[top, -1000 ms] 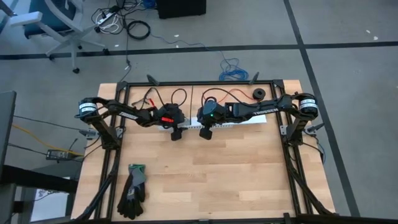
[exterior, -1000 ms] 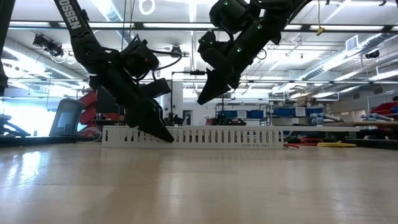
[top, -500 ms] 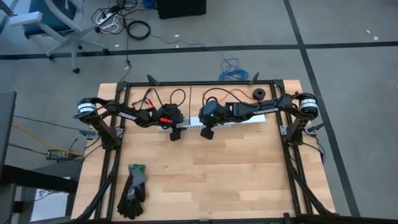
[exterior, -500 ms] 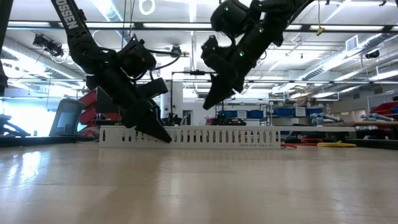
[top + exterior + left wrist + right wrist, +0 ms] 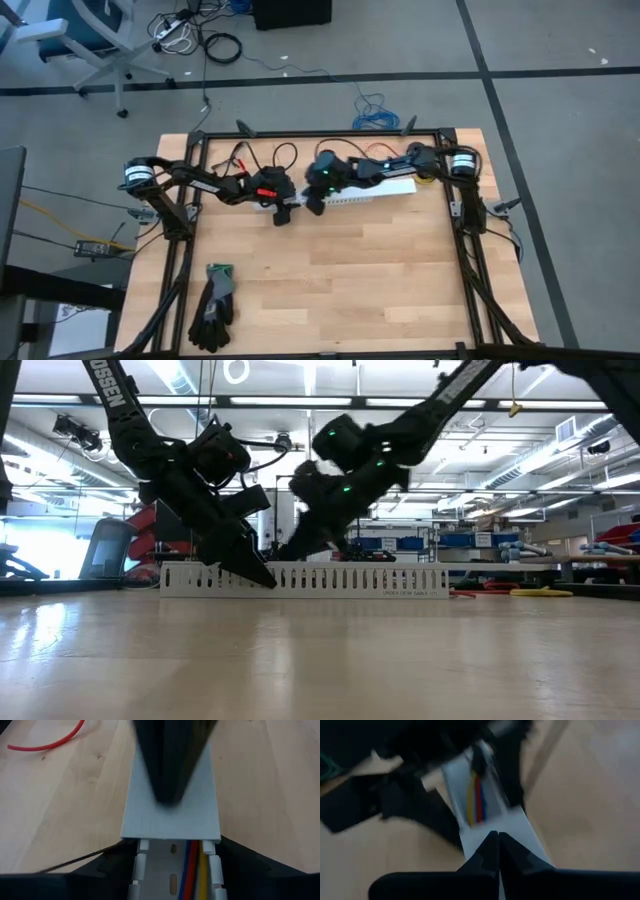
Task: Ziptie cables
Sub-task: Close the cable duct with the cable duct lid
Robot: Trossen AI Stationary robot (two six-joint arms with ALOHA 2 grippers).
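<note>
A white slotted channel lies along the far part of the table. The cables, yellow, red and blue, run inside it and also show in the right wrist view. A flat white cover lies on top of the channel. My left gripper sits at the channel's left end, one finger on each side of it. My right gripper is shut and slants down onto the cover just right of the left gripper. My left gripper has the channel's open end between its two fingers, each lying against an outer side wall. The fingers slant down from the table's left, along the channel. The channel stays flat on the table. My right gripper sets its shut fingertips on the cover's top face. It slants down from the table's right, pointing along the channel. The cover lies on the channel beneath the tips.
A loose red wire and black leads lie on the far left of the table behind the channel. A dark tape roll sits at the far right. Black gloves lie near the front left. The middle and near right are bare wood.
My right gripper, shut throughout, has dropped from above the channel and swung toward the table's left. It rolled as it went, and its tips have come onto the cover close to my left gripper.
</note>
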